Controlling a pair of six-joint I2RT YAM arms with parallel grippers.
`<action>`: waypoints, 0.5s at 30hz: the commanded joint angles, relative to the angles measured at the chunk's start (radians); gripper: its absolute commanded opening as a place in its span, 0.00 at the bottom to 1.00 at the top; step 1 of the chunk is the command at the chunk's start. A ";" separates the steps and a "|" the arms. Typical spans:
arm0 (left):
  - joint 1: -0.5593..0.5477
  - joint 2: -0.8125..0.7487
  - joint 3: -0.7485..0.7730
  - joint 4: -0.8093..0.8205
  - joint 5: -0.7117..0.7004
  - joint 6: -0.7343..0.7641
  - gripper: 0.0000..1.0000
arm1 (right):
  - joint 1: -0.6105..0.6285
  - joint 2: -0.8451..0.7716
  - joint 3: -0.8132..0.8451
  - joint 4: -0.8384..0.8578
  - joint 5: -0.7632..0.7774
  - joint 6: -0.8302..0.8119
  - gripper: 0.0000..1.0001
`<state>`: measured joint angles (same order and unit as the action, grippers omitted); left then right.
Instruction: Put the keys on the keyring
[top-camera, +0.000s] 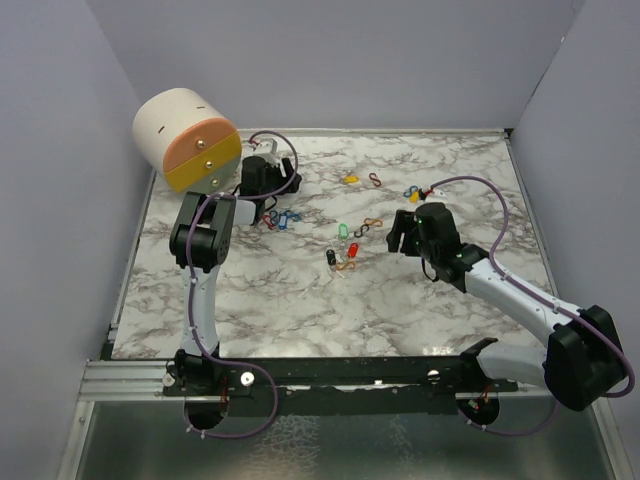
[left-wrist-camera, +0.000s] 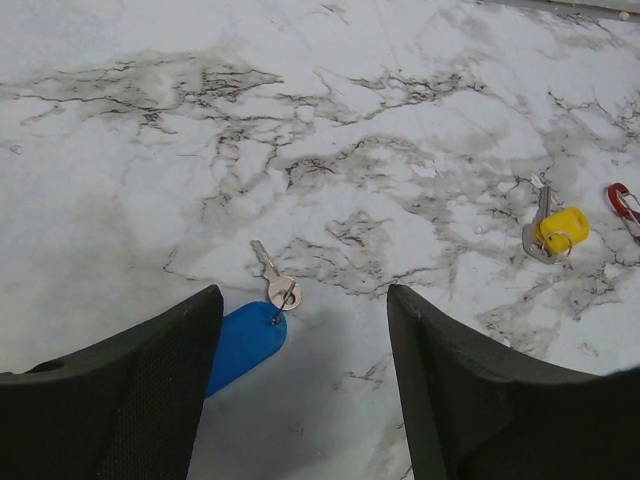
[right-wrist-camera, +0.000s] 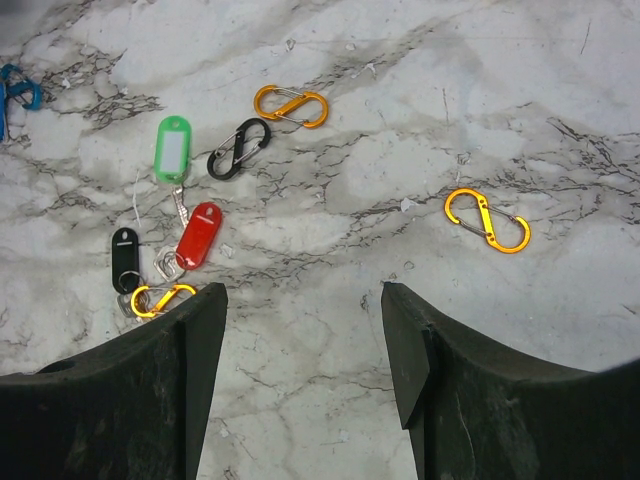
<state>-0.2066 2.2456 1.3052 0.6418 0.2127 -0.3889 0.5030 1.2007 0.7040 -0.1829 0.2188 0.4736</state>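
Keys lie loose on the table (top-camera: 300, 310): black tag (right-wrist-camera: 125, 258), red tag (right-wrist-camera: 198, 235) and green tag (right-wrist-camera: 172, 150) mid-table, just left of your right jaws, spread and empty. Farther left, the blue tag (left-wrist-camera: 245, 345) sits by your spread left jaws, perhaps touching one; the yellow tag (left-wrist-camera: 562, 228) lies farthest.

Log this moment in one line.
left fingers: open, empty, blue key beside | right fingers: open, empty, red key nearby | stage: nothing grasped yet

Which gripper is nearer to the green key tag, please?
Right. The right gripper is just right of the green key tag; the left gripper is farther away, to its left.
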 joint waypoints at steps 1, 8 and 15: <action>-0.025 -0.004 -0.029 -0.033 0.018 0.011 0.67 | 0.001 -0.025 -0.014 0.033 -0.021 -0.010 0.63; -0.040 -0.011 -0.037 -0.033 -0.018 0.025 0.65 | 0.002 -0.027 -0.016 0.031 -0.020 -0.010 0.63; -0.040 -0.011 -0.040 -0.031 -0.052 0.030 0.56 | 0.000 -0.026 -0.017 0.031 -0.018 -0.011 0.63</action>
<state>-0.2428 2.2452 1.2884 0.6575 0.1967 -0.3664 0.5030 1.1984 0.7013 -0.1806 0.2157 0.4736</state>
